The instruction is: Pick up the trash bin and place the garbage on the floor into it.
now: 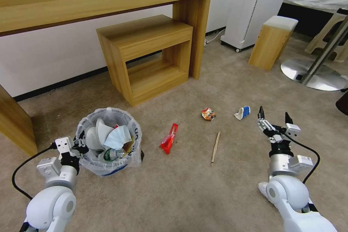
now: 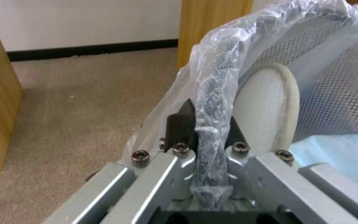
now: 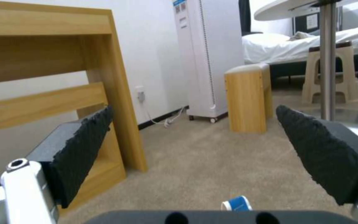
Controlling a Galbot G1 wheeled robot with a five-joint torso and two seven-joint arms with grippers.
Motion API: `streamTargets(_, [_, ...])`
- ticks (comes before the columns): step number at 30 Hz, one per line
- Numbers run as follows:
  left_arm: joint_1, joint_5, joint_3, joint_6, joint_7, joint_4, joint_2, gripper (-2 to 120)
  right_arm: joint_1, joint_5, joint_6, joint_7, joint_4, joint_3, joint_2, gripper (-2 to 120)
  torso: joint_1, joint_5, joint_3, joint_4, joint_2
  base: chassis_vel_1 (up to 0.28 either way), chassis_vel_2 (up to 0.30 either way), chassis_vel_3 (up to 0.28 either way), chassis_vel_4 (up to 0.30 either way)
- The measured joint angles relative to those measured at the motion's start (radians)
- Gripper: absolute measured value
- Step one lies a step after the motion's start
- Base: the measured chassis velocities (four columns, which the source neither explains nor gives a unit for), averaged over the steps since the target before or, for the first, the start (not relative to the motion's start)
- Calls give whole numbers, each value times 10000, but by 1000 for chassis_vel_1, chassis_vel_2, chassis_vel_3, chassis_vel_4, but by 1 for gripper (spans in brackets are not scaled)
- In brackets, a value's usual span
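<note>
On the beige carpet floor (image 1: 188, 195) of the head view, we see the trash bin (image 1: 108, 141) standing at the left, its crinkly plastic bag folded over the rim and already holding a white slipper (image 1: 95, 136), a pale blue mask (image 1: 117, 137) and other litter. Our left pincer (image 1: 80, 144) sits at the bin's near-left rim, closed onto it. To the right of the bin, garbage lies spread and well apart: a red wrapper (image 1: 169, 139), a wooden stick (image 1: 215, 147), a crumpled orange packet (image 1: 208, 114) and a blue-white paper cup (image 1: 243, 112). Our right pincer (image 1: 274, 115) hovers just right of the cup with its jaws spread wide and nothing between them. A low wooden shelf unit (image 1: 148, 56) stands against the wall beyond.

From the left wrist view, we see the left pincer (image 2: 209, 119) clamped on the bag-wrapped rim of the trash bin (image 2: 222, 77), one dark fingertip (image 2: 183, 119) outside and one inside. The slipper (image 2: 266, 105) leans against the mesh wall within, and the mask (image 2: 340, 155) lies beside it.

From the right wrist view, the right pincer (image 3: 194, 119) stands wide open and empty above the floor (image 3: 212, 161), and the paper cup (image 3: 237, 203) lies just below it, between the two pads. A small wooden stool (image 3: 247, 96) stands farther off.
</note>
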Motion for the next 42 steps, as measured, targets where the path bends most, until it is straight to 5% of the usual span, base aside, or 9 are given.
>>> streamTargets(42, [25,-42,-158,-102,-121,-30,-82,2,62,-504,-212,-171,-108,-374,-43,100,0,0,-1,0,0,-7,5,4,-6])
